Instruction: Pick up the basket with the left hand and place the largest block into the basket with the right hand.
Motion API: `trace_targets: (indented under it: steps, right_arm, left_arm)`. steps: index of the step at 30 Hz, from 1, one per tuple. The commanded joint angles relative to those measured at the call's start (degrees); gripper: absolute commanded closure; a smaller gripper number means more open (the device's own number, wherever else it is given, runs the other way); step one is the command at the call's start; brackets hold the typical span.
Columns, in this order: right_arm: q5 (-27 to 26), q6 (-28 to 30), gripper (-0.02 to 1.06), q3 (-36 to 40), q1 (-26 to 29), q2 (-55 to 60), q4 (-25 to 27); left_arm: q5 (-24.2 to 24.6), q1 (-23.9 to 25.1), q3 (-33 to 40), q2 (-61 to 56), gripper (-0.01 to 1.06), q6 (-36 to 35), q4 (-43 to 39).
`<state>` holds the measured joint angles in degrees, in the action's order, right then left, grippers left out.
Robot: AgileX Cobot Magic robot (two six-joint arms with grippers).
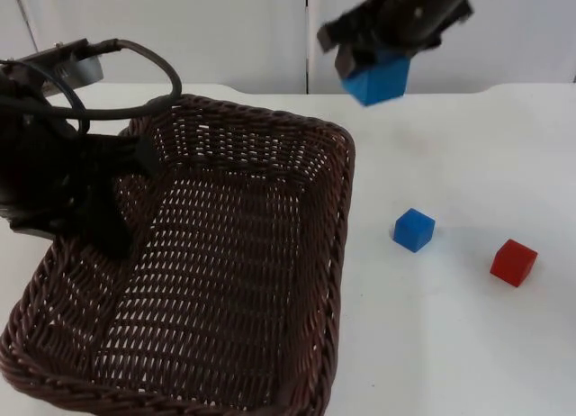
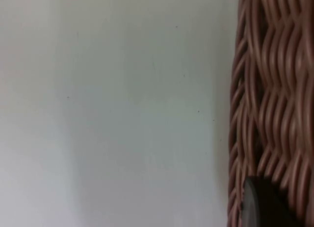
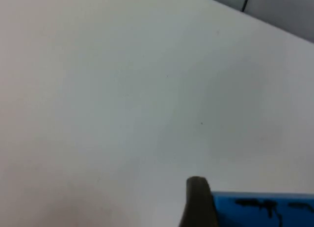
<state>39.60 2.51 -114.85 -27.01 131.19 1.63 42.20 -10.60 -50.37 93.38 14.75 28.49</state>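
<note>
Currently, the dark brown woven basket [image 1: 234, 281] is held at its left rim by the left hand [image 1: 108, 195], whose fingers are pinched onto the wicker wall; the basket takes up the left and middle of the top view, its floor bare of blocks. From the left wrist camera, the basket's reddish-brown weave [image 2: 274, 99] is seen close beside the white counter [image 2: 113, 109], with a dark fingertip [image 2: 257, 205] pressed against the wicker. The right hand [image 1: 373, 60] is seen up in the air near the grey partition wall [image 1: 225, 29], just beyond the basket's far right corner, and it is clamped on the large blue block [image 1: 376, 78], which hangs below it, clear of the counter. From the right wrist camera, the same blue block [image 3: 265, 210] is seen touching a black fingertip [image 3: 196, 202]. A small blue block [image 1: 414, 230] and a small red block [image 1: 514, 262] are left lying on the counter to the right of the basket, near each other but apart.
</note>
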Motion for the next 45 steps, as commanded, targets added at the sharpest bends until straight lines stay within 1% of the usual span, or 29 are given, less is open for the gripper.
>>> trace_targets:
  steps: [1,3,4,8,14,19,28,31,35,39,41,45]
  right_arm:
    - [2.7,0.1,1.05,-0.3,0.0,-3.4,-0.6]
    - [4.7,0.1,1.05,-0.3,0.0,-5.4,-1.6]
    - [4.7,0.1,1.05,-0.3,0.0,-5.4,-1.6]
    - [7.8,0.5,1.05,-0.3,0.0,-8.9,-1.6]
    - [10.8,0.5,1.05,-0.3,0.0,-10.7,-1.6]
    - [14.4,0.5,1.05,-0.2,0.0,-12.4,-1.6]
    - [18.2,0.5,1.05,-0.2,-0.2,-15.7,-1.6]
    - [18.7,0.5,1.05,-0.2,-0.2,-16.9,-1.6]
    - [18.5,0.5,1.05,1.8,-0.2,-19.2,-1.6]
    - [18.7,0.7,1.05,4.6,-0.2,-21.5,-1.6]
    - [17.8,0.9,1.05,7.8,-0.2,-23.8,-1.3]
    - [17.7,0.9,1.05,11.0,-0.2,-26.3,-1.3]
  left_arm:
    - [-0.6,0.0,0.1,-0.8,1.05,0.0,0.9]
    - [-0.6,0.0,0.1,-0.8,1.05,0.0,0.9]
    - [-0.6,0.0,0.1,-0.8,1.05,0.0,0.9]
    - [-0.6,0.0,0.1,-0.8,1.05,0.0,0.9]
    - [-0.6,0.0,0.1,-0.8,1.05,0.0,0.9]
    - [-0.3,0.0,0.1,-0.8,1.05,0.0,0.9]
    - [-0.3,0.0,0.1,-0.8,1.05,0.0,1.0]
    - [-0.3,0.0,0.1,-0.8,1.05,0.0,1.1]
    - [0.1,0.0,0.1,-0.8,1.05,0.0,1.2]
    - [0.3,0.0,0.1,-0.8,1.05,0.0,1.2]
    - [0.3,0.0,0.1,-0.8,1.05,0.0,1.2]
    - [0.3,0.0,0.1,-0.8,1.05,0.0,1.2]
